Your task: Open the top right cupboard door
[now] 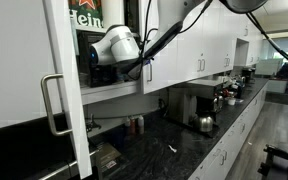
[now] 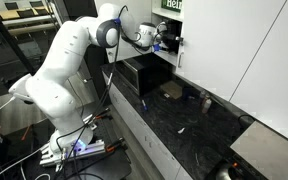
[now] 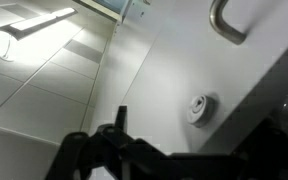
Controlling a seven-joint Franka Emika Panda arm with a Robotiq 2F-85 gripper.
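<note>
Exterior view: arm [image 1: 116,45] reaches to the open bay of the wall units. The top right cupboard door [image 1: 164,62] sits just beyond it and looks flush with the paired-handle doors [image 1: 200,55] further along, so judged not yet swung. Its slim bar handle [image 1: 149,72] is low on the near edge, which explains the wrist held at that height. The big white panel [image 1: 24,70] with the loop handle [image 1: 52,105] stands close on the other side, and an open bay with a green sign [image 1: 84,15] lies between them, so room is tight. Exterior view: gripper [image 2: 167,38] is right at the door's free edge, the door's face [image 2: 214,50] stretching away from it. Contact with the handle cannot be made out, but the jaws are spread. Open air lies out over the dark counter [image 2: 174,110], the natural way for the door to swing. Wrist view: camera tilts upward at white surface, a ceiling light [image 3: 34,25], a loop handle [image 3: 224,20] and a small round fitting [image 3: 197,107]. Dark fingers [image 3: 121,118] show low in frame with nothing visibly between them; the white surface is the task door seen close up.
</note>
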